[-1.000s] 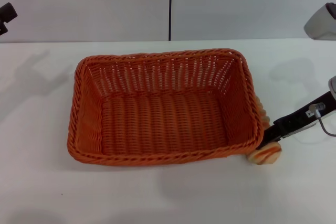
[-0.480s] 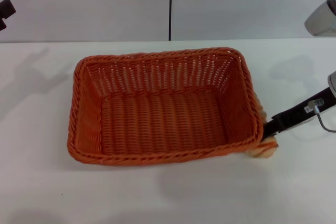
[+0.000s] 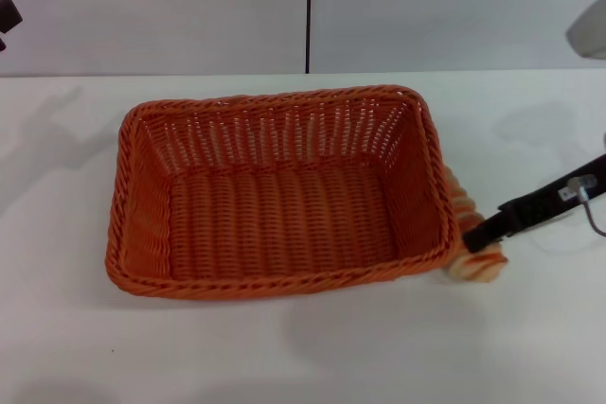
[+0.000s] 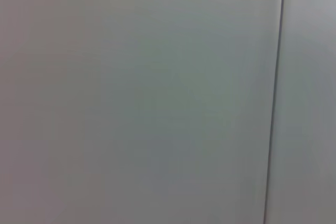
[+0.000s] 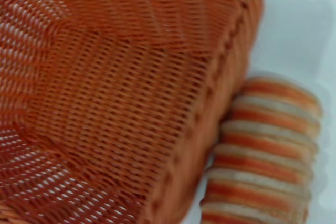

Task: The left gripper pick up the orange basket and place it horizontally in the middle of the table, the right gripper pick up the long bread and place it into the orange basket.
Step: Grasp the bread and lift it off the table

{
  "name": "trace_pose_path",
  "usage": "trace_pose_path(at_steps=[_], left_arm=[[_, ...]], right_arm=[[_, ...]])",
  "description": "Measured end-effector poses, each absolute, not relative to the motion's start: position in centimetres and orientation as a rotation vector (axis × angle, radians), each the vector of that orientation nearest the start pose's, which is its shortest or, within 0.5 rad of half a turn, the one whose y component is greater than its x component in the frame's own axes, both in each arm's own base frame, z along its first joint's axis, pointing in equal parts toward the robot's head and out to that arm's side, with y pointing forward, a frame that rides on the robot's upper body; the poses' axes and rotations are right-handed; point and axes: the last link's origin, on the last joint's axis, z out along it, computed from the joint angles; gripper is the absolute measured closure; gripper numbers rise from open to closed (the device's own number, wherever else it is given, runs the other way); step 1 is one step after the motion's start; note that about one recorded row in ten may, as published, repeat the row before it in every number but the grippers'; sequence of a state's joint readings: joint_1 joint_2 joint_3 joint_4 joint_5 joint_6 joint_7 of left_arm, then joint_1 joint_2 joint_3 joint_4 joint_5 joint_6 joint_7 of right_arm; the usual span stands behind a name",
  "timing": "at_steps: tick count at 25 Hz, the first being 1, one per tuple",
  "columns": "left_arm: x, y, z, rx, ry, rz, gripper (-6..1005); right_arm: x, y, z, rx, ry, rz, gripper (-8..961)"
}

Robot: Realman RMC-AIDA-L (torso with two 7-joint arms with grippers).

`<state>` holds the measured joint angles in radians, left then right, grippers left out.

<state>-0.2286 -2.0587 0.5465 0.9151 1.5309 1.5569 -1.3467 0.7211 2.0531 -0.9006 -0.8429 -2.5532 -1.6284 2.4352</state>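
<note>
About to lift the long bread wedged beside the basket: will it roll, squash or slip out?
The long bread looks rounded and ridged, so it may roll once freed; the ridges should help grip. It lies close against the orange basket wall, so lifting may nudge the basket. The right gripper is at it; firmness cannot be judged.

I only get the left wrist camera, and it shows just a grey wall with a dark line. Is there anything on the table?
Observer: Yes. The head view shows an orange basket with nothing in it, lying on the table.
Visitor: Any bread?
Observer: The long bread lies on the table outside the basket, right against its right end wall.
Visitor: Are the arms doing something?
Observer: The right gripper is down at the bread. The left gripper is up at the far left edge, away from the basket.
</note>
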Motion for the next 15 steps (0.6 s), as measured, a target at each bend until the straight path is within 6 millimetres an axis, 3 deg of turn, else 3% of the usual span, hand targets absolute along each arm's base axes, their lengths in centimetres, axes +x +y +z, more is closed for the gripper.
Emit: trace_pose_path(at_steps=[9, 15], left_arm=[[-31.6, 28.9, 12.9, -2.049, -0.496, -0.924, 183], [-31.1, 29.5, 12.8, -2.056, -0.478, -0.934, 183]], right_arm=[[27.4, 33.3, 3.7, -2.371, 1.68, -0.182, 761], [27.1, 33.1, 6.7, -2.319, 1.612, -0.095, 805]])
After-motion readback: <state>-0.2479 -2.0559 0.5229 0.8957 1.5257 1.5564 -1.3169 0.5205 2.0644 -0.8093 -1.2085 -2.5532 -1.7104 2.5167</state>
